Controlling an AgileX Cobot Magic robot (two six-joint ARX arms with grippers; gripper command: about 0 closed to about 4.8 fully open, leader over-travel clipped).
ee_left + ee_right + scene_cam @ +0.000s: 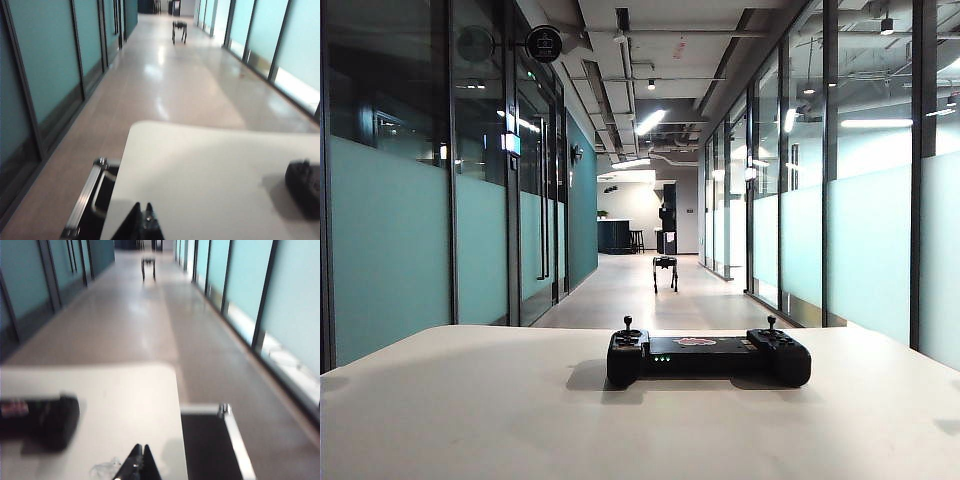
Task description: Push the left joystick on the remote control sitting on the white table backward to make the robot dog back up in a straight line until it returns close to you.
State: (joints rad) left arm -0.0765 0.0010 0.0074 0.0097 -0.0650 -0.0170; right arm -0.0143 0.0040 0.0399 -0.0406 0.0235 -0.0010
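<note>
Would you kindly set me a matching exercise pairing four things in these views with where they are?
Things:
1. wide black remote control
2. small dark four-legged robot dog
3. left gripper
4. right gripper

Places:
A. far down the corridor floor
B. shut, over the white table's right edge
C. lying on the table
D. near the table's left edge

Pairs: 1-C, 2-A, 3-D, 4-B

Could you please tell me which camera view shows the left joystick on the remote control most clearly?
The exterior view: the left joystick stands upright on the remote control, fully visible. Each wrist view catches only one blurred end of the controller, and no stick can be made out.
</note>
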